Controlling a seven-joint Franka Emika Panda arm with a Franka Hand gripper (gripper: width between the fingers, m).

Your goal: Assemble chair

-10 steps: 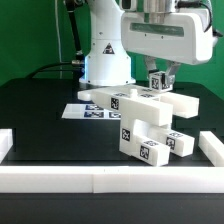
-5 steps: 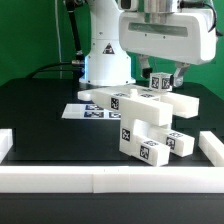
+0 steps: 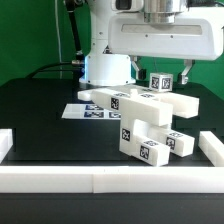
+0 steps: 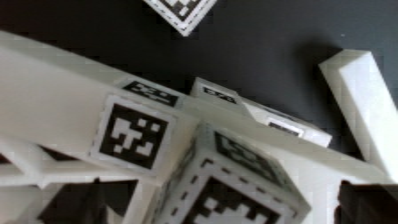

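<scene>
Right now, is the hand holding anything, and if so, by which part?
Nothing is held. The hand is open above the chair, spread wide on either side of the small tagged block on top without gripping it.

Bright, even light washes out the white chair (image 3: 140, 112) against the black table (image 3: 40, 110), leaving faint shadows. In the wrist view, the nearest tags (image 4: 231, 195) blur softly.
</scene>
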